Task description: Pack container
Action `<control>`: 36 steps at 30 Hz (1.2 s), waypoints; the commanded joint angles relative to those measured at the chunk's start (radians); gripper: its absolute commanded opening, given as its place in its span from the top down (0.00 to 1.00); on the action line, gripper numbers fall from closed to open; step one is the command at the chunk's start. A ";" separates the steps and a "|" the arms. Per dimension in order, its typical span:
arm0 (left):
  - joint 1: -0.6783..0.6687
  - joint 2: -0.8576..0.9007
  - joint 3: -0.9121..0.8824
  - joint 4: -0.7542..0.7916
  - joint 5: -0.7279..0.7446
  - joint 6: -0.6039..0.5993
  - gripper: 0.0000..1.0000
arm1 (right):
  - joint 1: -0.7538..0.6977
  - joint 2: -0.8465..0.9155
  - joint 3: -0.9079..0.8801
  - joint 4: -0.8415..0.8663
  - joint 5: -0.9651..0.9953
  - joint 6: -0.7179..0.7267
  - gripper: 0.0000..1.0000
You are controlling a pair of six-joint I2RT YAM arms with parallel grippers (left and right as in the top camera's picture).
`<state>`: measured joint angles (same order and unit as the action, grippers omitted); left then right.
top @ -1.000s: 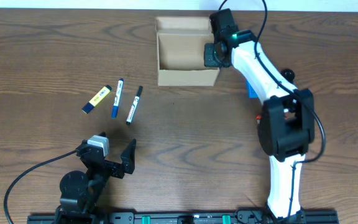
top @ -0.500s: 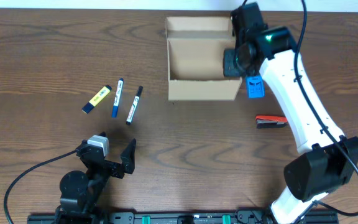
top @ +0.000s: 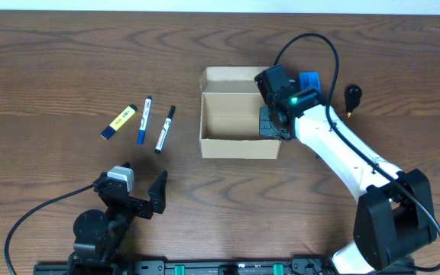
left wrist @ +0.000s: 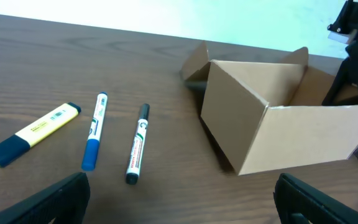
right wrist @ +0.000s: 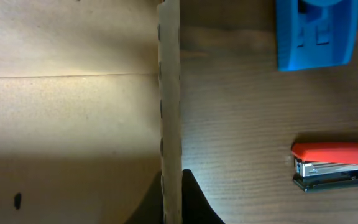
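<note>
The container [top: 239, 148], a tan cardboard box with its flap lid open at the back, sits right of the table's centre. My right gripper [top: 272, 122] is shut on its right wall. In the right wrist view the wall edge [right wrist: 169, 93] runs between the fingers [right wrist: 171, 202]. A yellow highlighter [top: 119, 121], a blue marker [top: 143, 120] and a black marker [top: 165, 129] lie to the left. My left gripper [top: 132, 200] is open and empty near the front edge. In the left wrist view the fingers [left wrist: 182, 199] frame the markers [left wrist: 94, 130] and the box [left wrist: 291, 134].
A blue object [top: 309, 80] lies just right of the box at the back, also in the right wrist view [right wrist: 317, 31]. A red stapler [right wrist: 334, 165] lies on the table right of the box wall. A small black item [top: 352, 94] sits further right.
My right gripper, holding the box wall, has dragged the box toward the front of the table. The blue object now lies behind the gripper. The left arm has not moved.
</note>
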<state>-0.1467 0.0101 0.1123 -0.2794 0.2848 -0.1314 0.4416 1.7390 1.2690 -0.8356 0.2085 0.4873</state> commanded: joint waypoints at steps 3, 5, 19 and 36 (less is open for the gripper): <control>0.004 -0.005 -0.024 -0.002 0.000 -0.003 0.05 | 0.016 -0.032 -0.054 0.072 0.032 -0.020 0.99; 0.004 -0.005 -0.024 -0.002 0.000 -0.004 0.05 | 0.020 -0.032 -0.068 0.098 0.019 -0.056 0.99; 0.004 -0.005 -0.024 -0.002 0.000 -0.003 0.05 | 0.024 -0.032 -0.119 0.152 -0.010 -0.107 0.99; 0.004 -0.005 -0.024 -0.002 0.000 -0.003 0.05 | 0.025 -0.031 -0.119 0.151 -0.011 -0.032 0.84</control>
<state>-0.1467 0.0101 0.1123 -0.2794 0.2848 -0.1314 0.4561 1.7321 1.1591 -0.6857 0.1894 0.4465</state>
